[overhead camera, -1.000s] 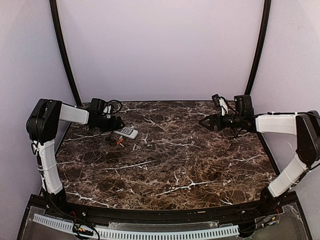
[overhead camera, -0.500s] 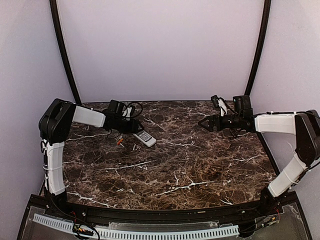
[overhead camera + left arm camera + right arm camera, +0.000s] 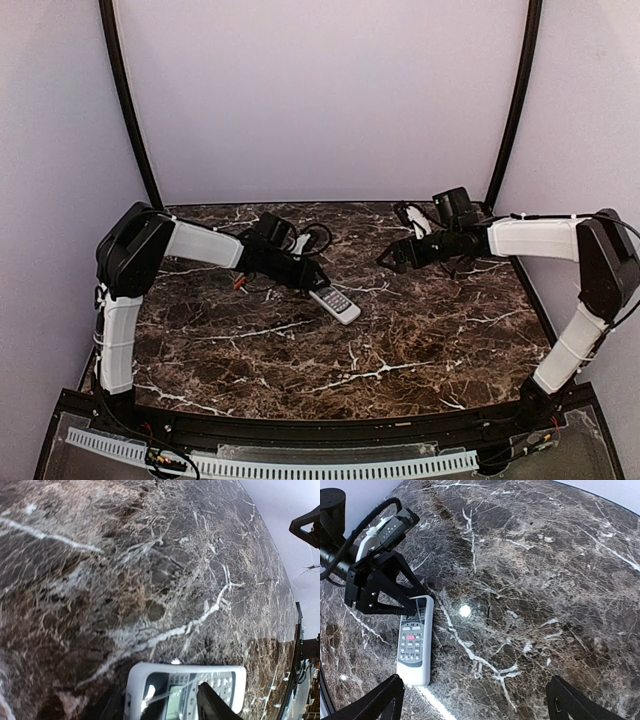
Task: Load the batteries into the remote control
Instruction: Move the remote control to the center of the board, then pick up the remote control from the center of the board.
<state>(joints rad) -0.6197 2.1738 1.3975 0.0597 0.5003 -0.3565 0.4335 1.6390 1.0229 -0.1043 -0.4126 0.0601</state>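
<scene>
The white remote control point(image 3: 335, 303) lies face up, buttons showing, near the table's middle left. It also shows in the right wrist view point(image 3: 415, 645) and the left wrist view point(image 3: 185, 687). My left gripper point(image 3: 312, 284) is half open at its display end, with one finger point(image 3: 215, 705) over the face. A small orange-red bit, the batteries point(image 3: 238, 282), shows in front of my left forearm, well left of the remote. My right gripper point(image 3: 393, 256) is open and empty, hovering to the right of the remote; its fingertips point(image 3: 385, 695) stand wide apart.
The dark marble table point(image 3: 400, 340) stretches to the right and front of the remote. Black cables point(image 3: 318, 237) loop off my left wrist. White walls close in the back and sides.
My left gripper has carried the remote from the far left toward the table's middle, leaving the batteries behind. My right gripper has moved left toward the remote.
</scene>
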